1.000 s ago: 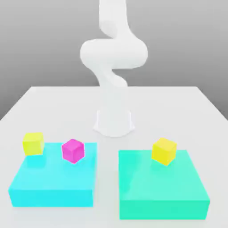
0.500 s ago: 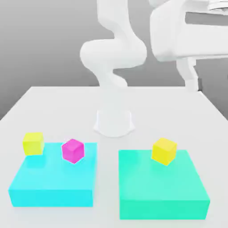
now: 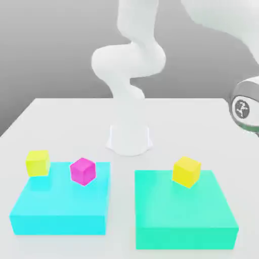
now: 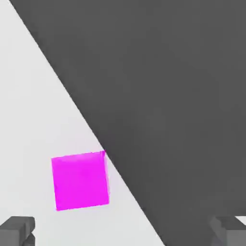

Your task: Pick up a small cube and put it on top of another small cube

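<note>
The small magenta cube (image 3: 83, 171) sits on the far edge of a flat cyan block (image 3: 60, 207). One yellow cube (image 3: 38, 162) rests at that block's far left corner. Another yellow cube (image 3: 186, 171) stands on the green block (image 3: 184, 212). In the hand view a magenta square face (image 4: 80, 180) lies on a white surface next to a dark grey area. My gripper (image 4: 122, 231) is open, its two dark fingertips (image 4: 17, 229) far apart with nothing between them. It is well clear of that magenta face.
The arm's white base (image 3: 129, 136) stands mid-table behind the two blocks. A white arm link with a round grey joint (image 3: 244, 109) hangs at the exterior view's right edge, above the white table (image 3: 60, 121). A gap separates the cyan and green blocks.
The arm has swung: its large white hand body, at the upper right half a second ago, has given way to a link and a round joint at the right edge. The cubes stayed put.
</note>
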Tool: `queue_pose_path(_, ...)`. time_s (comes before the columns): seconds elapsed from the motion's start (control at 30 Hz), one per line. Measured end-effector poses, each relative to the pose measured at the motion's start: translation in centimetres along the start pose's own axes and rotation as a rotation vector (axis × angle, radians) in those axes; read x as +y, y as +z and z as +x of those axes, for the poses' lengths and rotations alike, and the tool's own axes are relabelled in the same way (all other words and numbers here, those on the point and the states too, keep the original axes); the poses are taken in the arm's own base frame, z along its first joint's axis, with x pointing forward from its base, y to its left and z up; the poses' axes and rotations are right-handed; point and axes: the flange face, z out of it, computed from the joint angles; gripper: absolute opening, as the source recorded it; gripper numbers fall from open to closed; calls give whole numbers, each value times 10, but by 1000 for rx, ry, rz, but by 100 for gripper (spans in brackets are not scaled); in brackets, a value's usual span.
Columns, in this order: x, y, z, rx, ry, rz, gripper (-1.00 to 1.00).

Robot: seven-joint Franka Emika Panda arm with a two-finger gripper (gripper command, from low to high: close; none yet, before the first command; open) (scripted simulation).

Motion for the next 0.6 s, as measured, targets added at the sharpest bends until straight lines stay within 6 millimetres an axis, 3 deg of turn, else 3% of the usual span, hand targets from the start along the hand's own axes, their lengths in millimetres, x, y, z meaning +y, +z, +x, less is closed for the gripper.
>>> queue_pose_path(0.13,-7,67,-3,-18,-28,-6,0)
queue_pose_path(0.17,-7,77,-4,-19,-29,-6,-100)
queue_pose_path(0.37,-7,82,-4,-21,-29,-6,-100)
queue_pose_path(0.43,-8,65,-3,-21,-29,-6,-100)
queue_pose_path(0.53,-3,22,-4,-21,-13,-5,-100)
queue_pose_path(0.6,31,1,-9,-21,97,-4,-100)
